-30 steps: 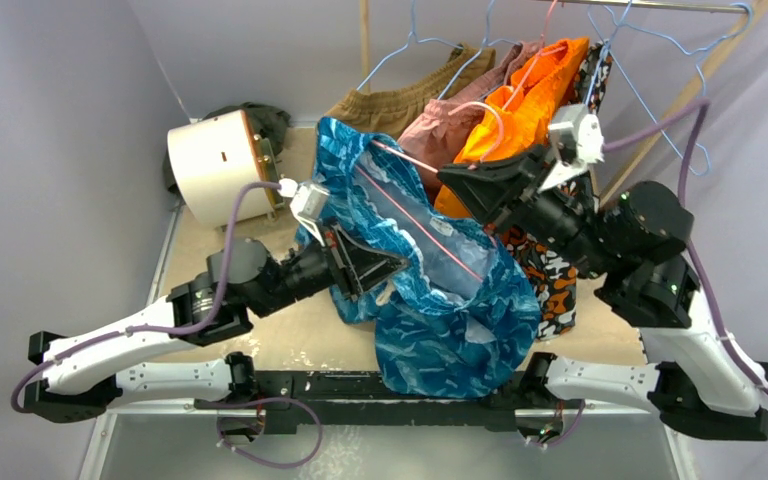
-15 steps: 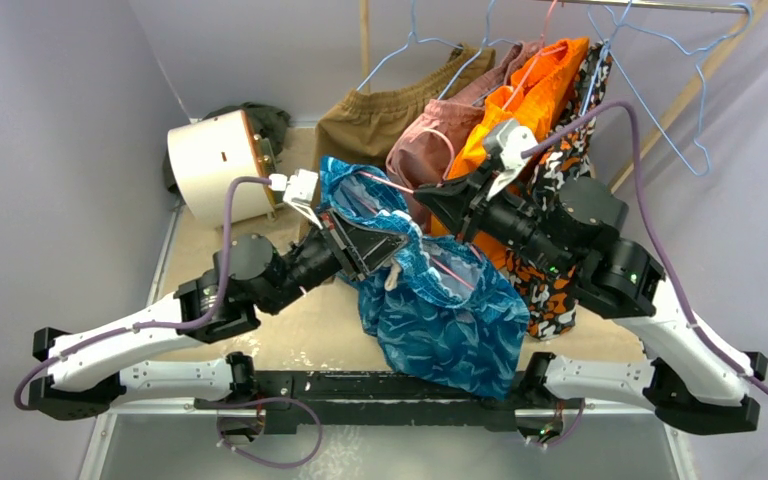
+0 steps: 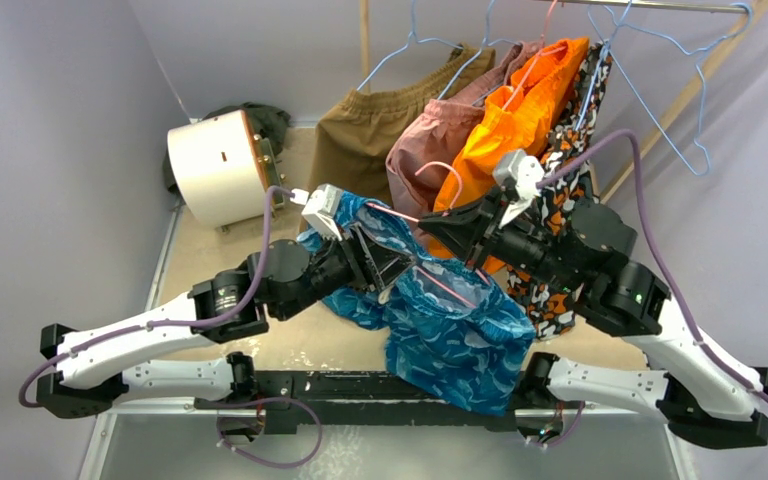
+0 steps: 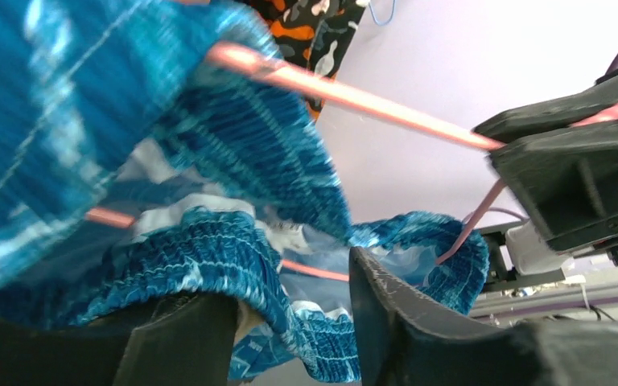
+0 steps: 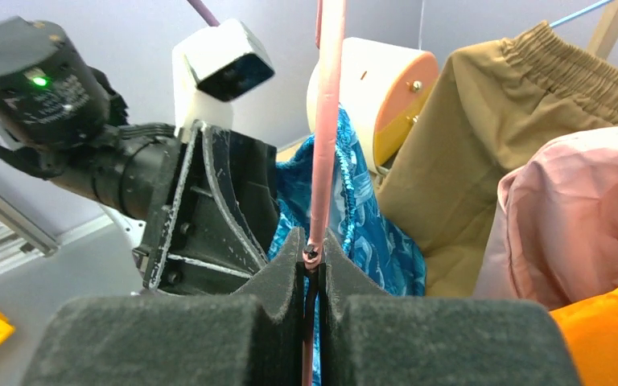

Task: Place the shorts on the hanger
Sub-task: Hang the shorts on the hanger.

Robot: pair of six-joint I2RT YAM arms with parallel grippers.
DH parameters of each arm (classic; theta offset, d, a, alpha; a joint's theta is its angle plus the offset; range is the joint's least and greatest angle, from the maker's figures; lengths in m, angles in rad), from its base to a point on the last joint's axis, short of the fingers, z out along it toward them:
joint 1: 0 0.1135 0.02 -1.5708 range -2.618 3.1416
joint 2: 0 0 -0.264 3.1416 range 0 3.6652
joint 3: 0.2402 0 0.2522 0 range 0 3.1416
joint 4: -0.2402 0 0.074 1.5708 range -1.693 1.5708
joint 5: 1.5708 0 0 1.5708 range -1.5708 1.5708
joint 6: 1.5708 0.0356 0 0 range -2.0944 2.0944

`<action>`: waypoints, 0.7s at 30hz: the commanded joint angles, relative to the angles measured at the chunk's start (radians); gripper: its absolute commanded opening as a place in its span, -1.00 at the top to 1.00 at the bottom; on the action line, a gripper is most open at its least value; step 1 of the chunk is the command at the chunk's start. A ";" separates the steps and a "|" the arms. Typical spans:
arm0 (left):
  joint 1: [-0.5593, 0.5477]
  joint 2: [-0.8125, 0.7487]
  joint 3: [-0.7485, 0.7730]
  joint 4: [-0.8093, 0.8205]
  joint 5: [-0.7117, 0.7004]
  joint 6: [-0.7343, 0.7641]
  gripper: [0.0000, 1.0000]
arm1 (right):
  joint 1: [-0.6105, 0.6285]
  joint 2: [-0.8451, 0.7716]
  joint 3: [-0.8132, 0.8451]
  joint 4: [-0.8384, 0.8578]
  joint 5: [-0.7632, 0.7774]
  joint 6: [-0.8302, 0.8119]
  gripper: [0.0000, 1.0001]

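The shiny blue-and-teal shorts [image 3: 450, 335] hang in the middle, threaded on the pink wire hanger [image 3: 447, 287]. My right gripper [image 3: 428, 230] is shut on the hanger's wire, which rises straight from between its pads [image 5: 327, 121]. My left gripper [image 3: 392, 262] is at the shorts' waistband. In the left wrist view its jaws stand apart [image 4: 290, 322]. The gathered waistband [image 4: 233, 153] droops over the left finger without being pinched. The hanger's bar [image 4: 346, 96] crosses above it. Blue cloth [image 5: 370, 233] shows behind the right pads.
A rail [image 3: 660, 6] at the back carries brown shorts [image 3: 365, 130], a pink garment [image 3: 430, 140], orange shorts [image 3: 520, 110], a black-and-orange patterned garment [image 3: 550, 290] and light blue wire hangers [image 3: 660, 90]. A white drum [image 3: 215, 165] stands at the back left.
Both arms have come down with the hanger and shorts. The left jaws, shut on the waistband before, now stand apart.
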 commanded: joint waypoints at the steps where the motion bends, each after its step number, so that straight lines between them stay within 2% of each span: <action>1: 0.000 -0.030 -0.008 -0.015 0.072 0.007 -0.04 | 0.002 -0.072 -0.005 0.176 -0.051 0.041 1.00; 5: 0.000 -0.093 -0.039 -0.045 0.151 0.057 -0.27 | 0.002 -0.085 0.014 0.157 -0.042 0.036 1.00; 11: 0.000 -0.239 -0.008 -0.149 0.151 0.173 -0.42 | 0.002 -0.094 0.044 0.114 -0.037 0.016 1.00; 16: -0.001 -0.330 0.067 -0.205 0.117 0.315 -0.46 | 0.002 -0.089 0.077 0.076 -0.050 -0.002 1.00; 19: -0.001 -0.343 0.146 -0.219 0.046 0.418 -0.42 | 0.003 -0.069 0.105 0.043 -0.098 -0.016 1.00; 21: -0.001 -0.334 0.211 -0.213 0.010 0.500 -0.40 | 0.002 -0.006 0.226 -0.012 -0.195 -0.032 1.00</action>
